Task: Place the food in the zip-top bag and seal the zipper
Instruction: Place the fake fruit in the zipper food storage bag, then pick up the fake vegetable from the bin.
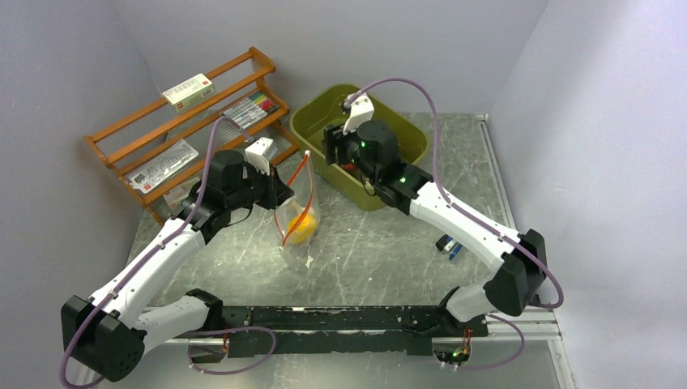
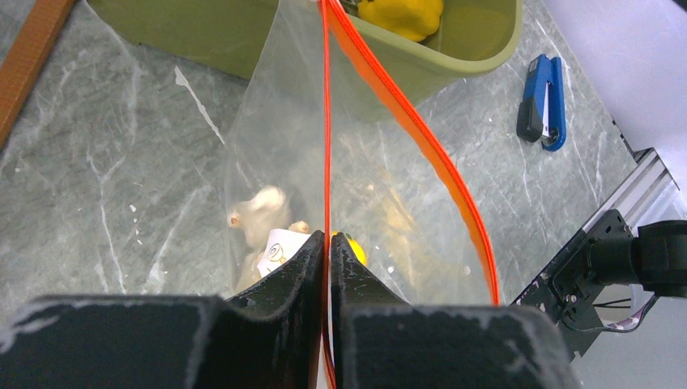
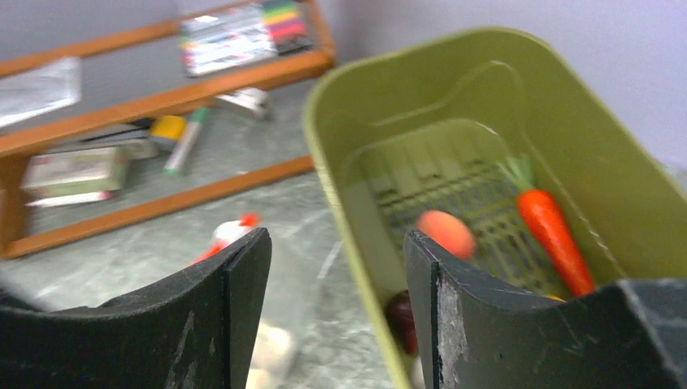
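The clear zip-top bag (image 1: 296, 212) stands on the table with its mouth open, and its red-orange zipper (image 2: 405, 113) is spread apart. My left gripper (image 2: 329, 241) is shut on one side of the zipper strip and holds the bag up. Inside the bag lie a white piece (image 2: 258, 212) and a yellow piece (image 1: 299, 231). My right gripper (image 3: 336, 243) is open and empty over the near-left rim of the olive-green basket (image 3: 502, 89). In the basket lie an orange carrot (image 3: 553, 233), a red-orange round piece (image 3: 445, 232), a dark red piece (image 3: 400, 318) and a yellow piece (image 2: 403, 14).
A wooden rack (image 1: 182, 121) with markers and boxes stands at the back left. A blue stapler (image 1: 450, 245) lies right of centre, also in the left wrist view (image 2: 542, 104). Grey walls close the back and sides.
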